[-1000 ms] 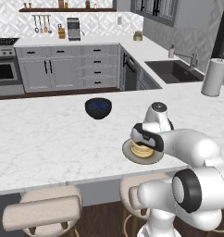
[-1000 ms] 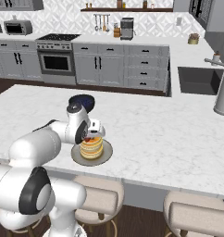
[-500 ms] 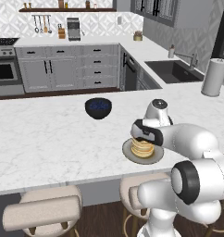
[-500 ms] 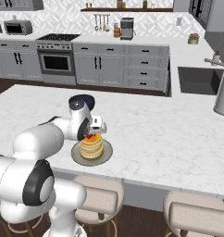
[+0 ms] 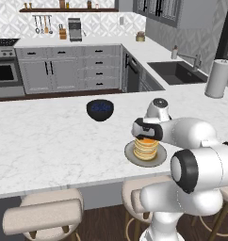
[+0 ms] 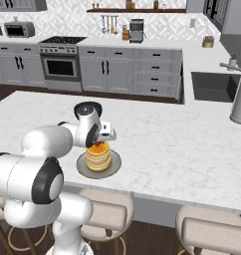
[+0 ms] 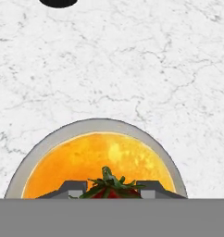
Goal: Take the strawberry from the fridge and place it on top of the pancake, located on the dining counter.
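The pancake (image 5: 145, 148) (image 6: 98, 156) is a golden-orange stack on a round grey plate (image 5: 130, 154) (image 7: 36, 152) near the front edge of the white marble dining counter (image 5: 40, 141) (image 6: 182, 149). My gripper (image 5: 145, 136) (image 6: 99, 143) (image 7: 110, 190) hangs just above the stack, pointing down, and is shut on the strawberry (image 7: 108, 186). The berry's green top and a bit of red show between the fingertips (image 7: 70, 189) in the hand view, over the top pancake (image 7: 95, 157). The fridge is out of view.
A dark bowl of blueberries (image 5: 100, 109) (image 7: 58, 2) sits on the counter behind the plate. Padded stools (image 5: 43, 214) (image 6: 212, 231) stand under the counter's front edge. Beyond it are a sink (image 5: 175, 71) and a paper towel roll (image 5: 218, 77).
The hand has shifted slightly above the pancake stack, still gripping the strawberry. The plate and bowl have not moved.
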